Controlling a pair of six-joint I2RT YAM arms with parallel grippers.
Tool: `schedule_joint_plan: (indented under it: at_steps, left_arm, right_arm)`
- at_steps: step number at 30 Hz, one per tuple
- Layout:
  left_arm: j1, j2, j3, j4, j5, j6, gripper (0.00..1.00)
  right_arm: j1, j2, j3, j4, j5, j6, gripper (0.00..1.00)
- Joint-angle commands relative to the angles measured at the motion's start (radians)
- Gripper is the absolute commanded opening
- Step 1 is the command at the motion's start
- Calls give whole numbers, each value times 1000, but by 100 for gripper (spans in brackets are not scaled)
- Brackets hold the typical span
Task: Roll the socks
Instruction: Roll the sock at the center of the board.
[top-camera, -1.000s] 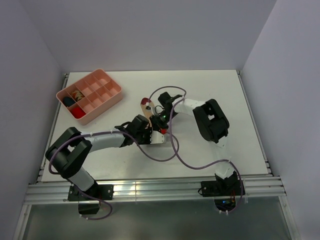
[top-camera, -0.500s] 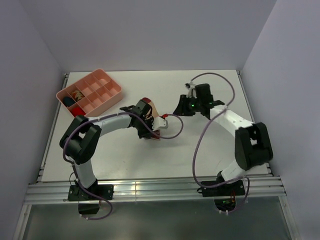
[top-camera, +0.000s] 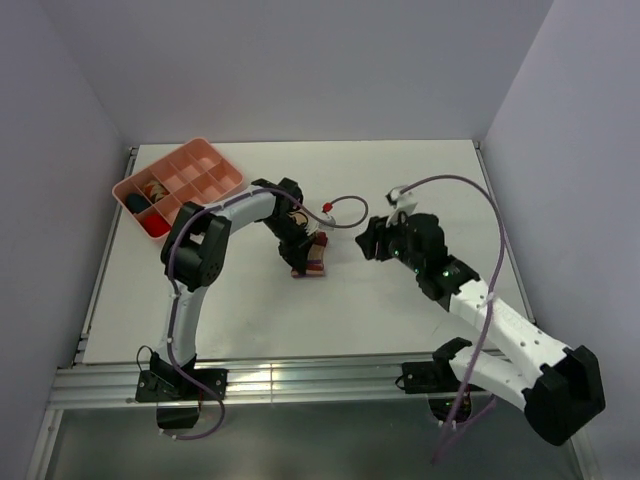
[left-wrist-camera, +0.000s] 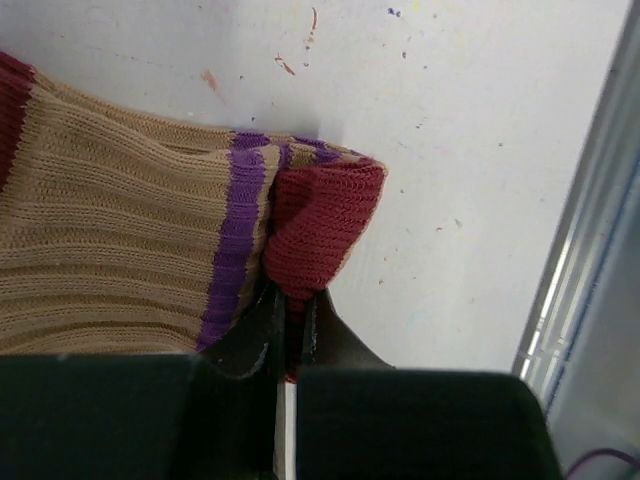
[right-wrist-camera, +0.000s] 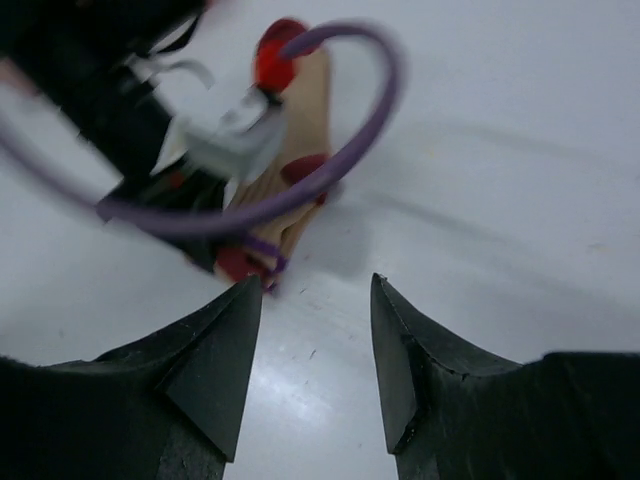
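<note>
A tan sock (left-wrist-camera: 120, 250) with a purple stripe and dark red cuff lies on the white table. My left gripper (left-wrist-camera: 295, 300) is shut on the red cuff (left-wrist-camera: 320, 225). In the top view this sock (top-camera: 312, 258) is bunched beside the left gripper (top-camera: 298, 250) at mid-table. My right gripper (top-camera: 368, 240) hangs to the sock's right, apart from it. In the right wrist view its fingers (right-wrist-camera: 314, 290) are open over bare table, with the sock (right-wrist-camera: 305, 110) beyond them. A brownish bundle (top-camera: 155, 187) sits in the tray, too small to identify.
A pink compartment tray (top-camera: 205, 165) stands at the back left, holding a dark bundle (top-camera: 136, 203) and a red bundle (top-camera: 155, 225). A purple cable (top-camera: 345, 200) loops above the sock. The table's metal edge rail (left-wrist-camera: 590, 250) is well away from the left gripper.
My right gripper has let go, opened and drawn back to the right of the sock. The left arm has swung its elbow back, and the sock still lies bunched.
</note>
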Motion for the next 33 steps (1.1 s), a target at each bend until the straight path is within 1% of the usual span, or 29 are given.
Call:
schedule_joint_plan:
  at_steps: [1,2,3,4,5,6,7,9,10,11,15,16,17,20,22,27,33]
  left_arm:
    - [13,83,46,-183,54,66,1]
    - [14,87,50,-185,48,59,1]
    - [22,101,58,-189,45,58,1]
    - [26,110,67,-214,46,63,1]
    - [32,118,77,-225,45,68,1]
    - [45,135,92,-238,46,69,1]
    - [49,142,103,-252,46,77,1]
    - [51,149,115,-261,31,78,1]
    - [52,149,118,-261,22,77,1]
    - [51,147,118,-260,17,72,1]
    - [57,155,136,-264,-3,68,1]
    - [60,159,141,-271,-4,71,1]
    - [62,164,144,-275,-9,69,1]
    - [65,173,155,-281,-14,66,1]
    - [65,173,149,-275,-12,65,1]
    - [65,173,155,-281,-12,66,1]
    - [65,179,147,-285,-14,71,1]
  right_arm:
    - [153,-97,-78,64,154,-119,55]
    - [188,-130,-118,77,159,-137,56]
    - [256,-140,-134,92,177,-165,57]
    - [294,-140,-143,94,195,-176,57]
    - [330,-125,-149,94,211,-185,57]
    - [395,-108,-149,98,240,-199,57]
    - [425,-88,-146,100,257,-208,58]
    - [480,-13,-134,119,298,-237,58]
    - [527,13,-125,127,335,-249,58]
    - [549,71,-99,133,347,-265,58]
    - [640,231,-10,135,435,-389,58]
    - [681,262,9,133,473,-409,58]
    - [699,320,42,133,496,-447,58]
    - [764,421,91,147,563,-507,58]
    - [782,476,111,155,570,-523,58]
    - [811,564,153,167,591,-572,57]
    - [818,659,173,178,616,-618,56]
